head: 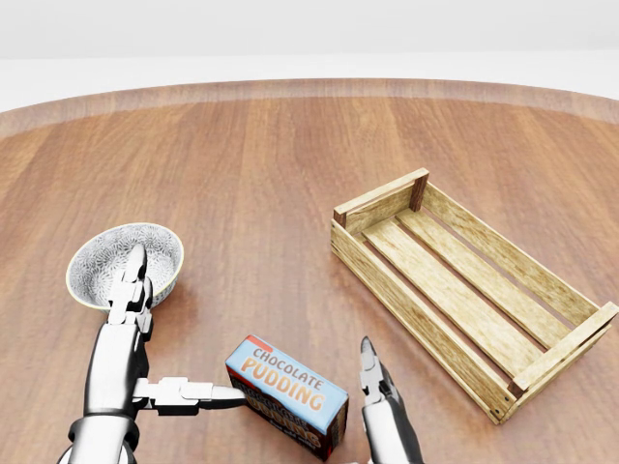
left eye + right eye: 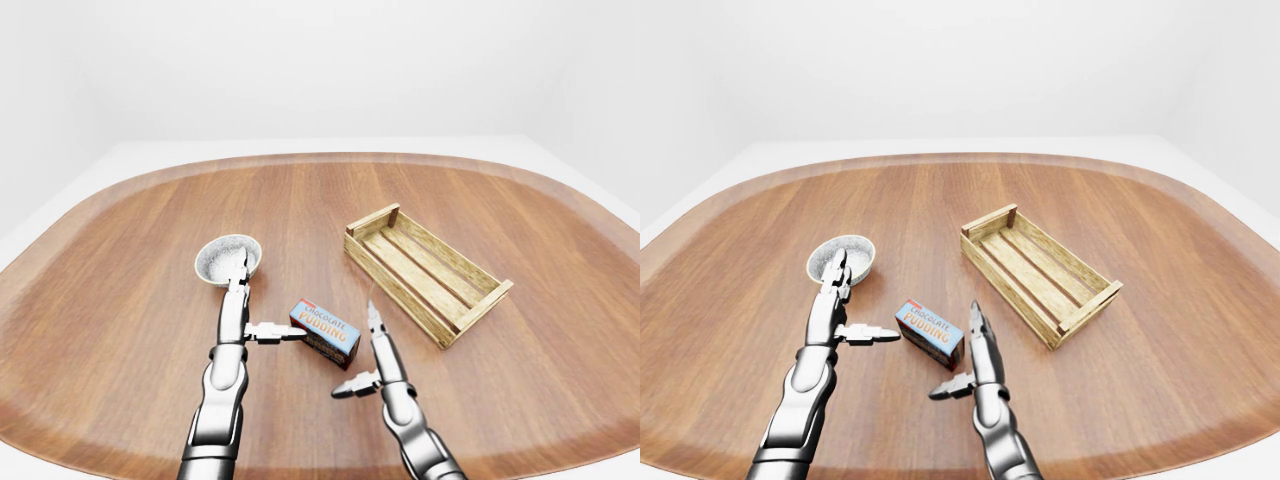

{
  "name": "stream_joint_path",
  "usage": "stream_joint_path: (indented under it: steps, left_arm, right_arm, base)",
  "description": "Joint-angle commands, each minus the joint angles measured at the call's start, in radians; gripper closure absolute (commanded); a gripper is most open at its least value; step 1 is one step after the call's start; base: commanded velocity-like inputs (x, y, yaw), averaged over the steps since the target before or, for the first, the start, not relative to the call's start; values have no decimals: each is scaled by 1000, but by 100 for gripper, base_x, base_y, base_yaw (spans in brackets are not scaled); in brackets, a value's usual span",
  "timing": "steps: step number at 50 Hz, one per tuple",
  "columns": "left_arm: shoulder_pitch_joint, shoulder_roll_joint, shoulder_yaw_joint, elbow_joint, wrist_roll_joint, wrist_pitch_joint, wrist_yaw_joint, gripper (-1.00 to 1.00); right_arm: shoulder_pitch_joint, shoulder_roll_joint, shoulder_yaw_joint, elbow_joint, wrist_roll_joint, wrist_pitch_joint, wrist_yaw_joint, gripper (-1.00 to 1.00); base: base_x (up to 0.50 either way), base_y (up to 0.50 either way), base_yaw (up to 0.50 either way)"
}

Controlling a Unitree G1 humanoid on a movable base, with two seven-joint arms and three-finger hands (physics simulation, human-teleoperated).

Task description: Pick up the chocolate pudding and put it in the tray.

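The chocolate pudding (image 1: 287, 394), a blue box with orange lettering, lies flat on the wooden table at the bottom centre of the head view. My left hand (image 1: 184, 329) is open: its fingers (image 1: 131, 280) point up the view and its thumb reaches right to the box's left end. In the left-eye view, my right hand (image 2: 362, 352) stands open just right of the box, fingers pointing up and thumb stretched left below the box. The tray (image 1: 416, 324), an empty slatted wooden crate, lies at an angle to the right of the box.
A patterned white bowl (image 1: 106, 253) stands behind my left hand's fingertips in the head view. The brown oval table (image 2: 120, 300) spreads wide on all sides, and its raised rim shows along the top.
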Motion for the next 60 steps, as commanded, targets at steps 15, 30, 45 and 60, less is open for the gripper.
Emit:
stream_joint_path:
  steps: [15, 30, 45, 60]
  left_arm:
    - [2, -5, 11, -10, -56, 21, -34, -100]
    - [-3, -5, 12, -3, -58, 20, -32, -100]
    - [1, -5, 11, -10, -57, 21, -35, -100]
    - [0, -5, 11, -5, -56, 16, -35, -100]
  right_arm:
    - [-38, 11, -20, 109, -37, 0, -28, 100]
    - [-17, 12, -16, 37, -26, 0, -8, 100]
    - [58, -6, 13, -290, 81, 0, 82, 100]
    - [70, -22, 22, -406, 114, 0, 96, 100]
  base:
    - [0, 0, 0]
    - [0, 0, 0]
    - [0, 0, 0]
    - [0, 0, 0]
